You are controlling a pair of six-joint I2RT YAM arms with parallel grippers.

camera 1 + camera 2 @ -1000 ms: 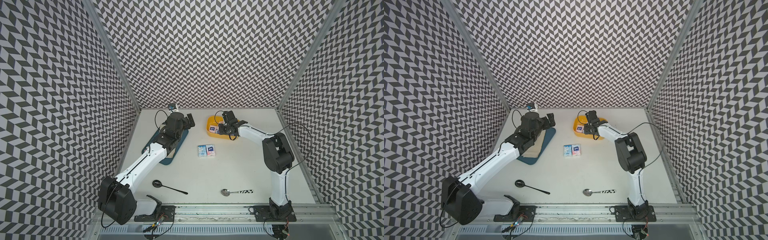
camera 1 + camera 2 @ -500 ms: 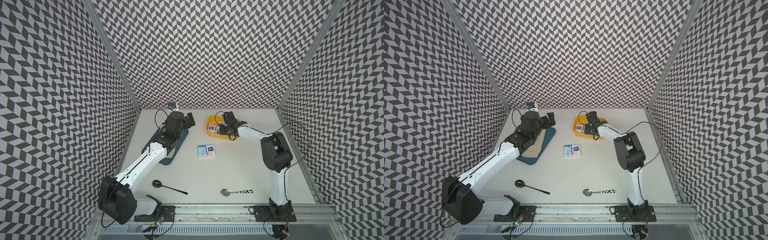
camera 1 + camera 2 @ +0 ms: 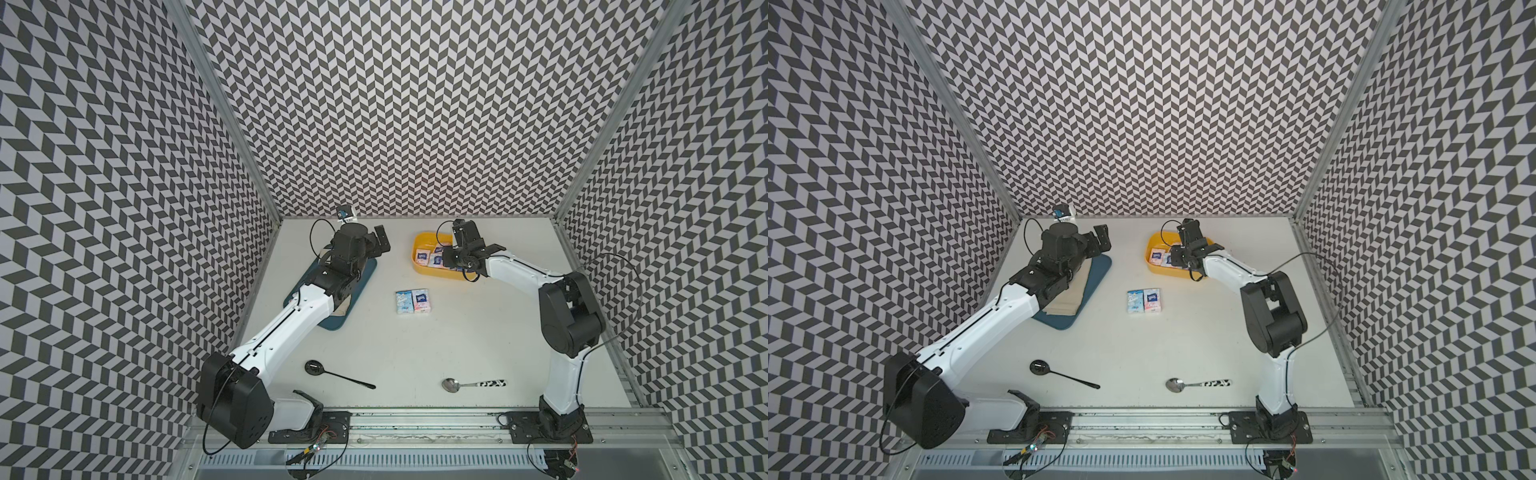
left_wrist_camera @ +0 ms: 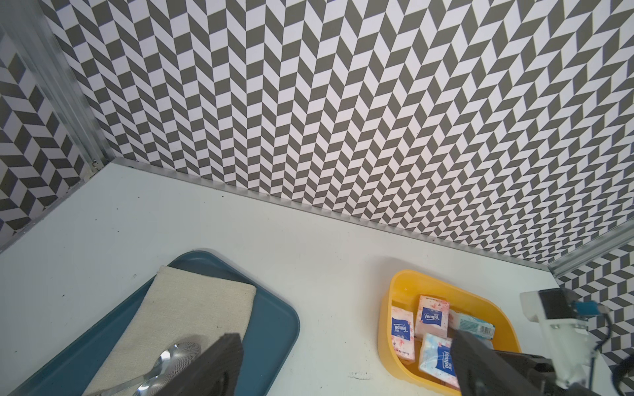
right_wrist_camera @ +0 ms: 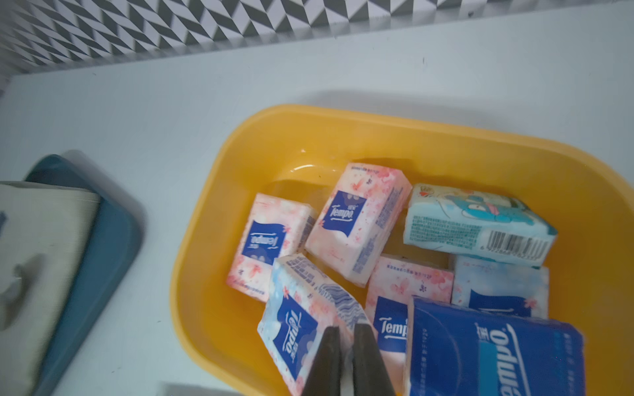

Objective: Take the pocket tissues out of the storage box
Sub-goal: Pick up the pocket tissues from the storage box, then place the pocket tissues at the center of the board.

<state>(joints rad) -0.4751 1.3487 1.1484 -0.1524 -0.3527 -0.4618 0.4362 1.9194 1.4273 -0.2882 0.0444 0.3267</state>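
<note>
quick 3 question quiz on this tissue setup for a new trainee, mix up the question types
1. How many tissue packs lie on the table outside the storage box? A) one B) two C) four
2. True or false: the left gripper is holding a tissue pack.
3. Fill in: the right gripper is shut on a ___ pack inside the box.

Key
1. B
2. False: its jaws stand open with nothing between them.
3. white-pink; the white-pink pack has a blue logo.
</note>
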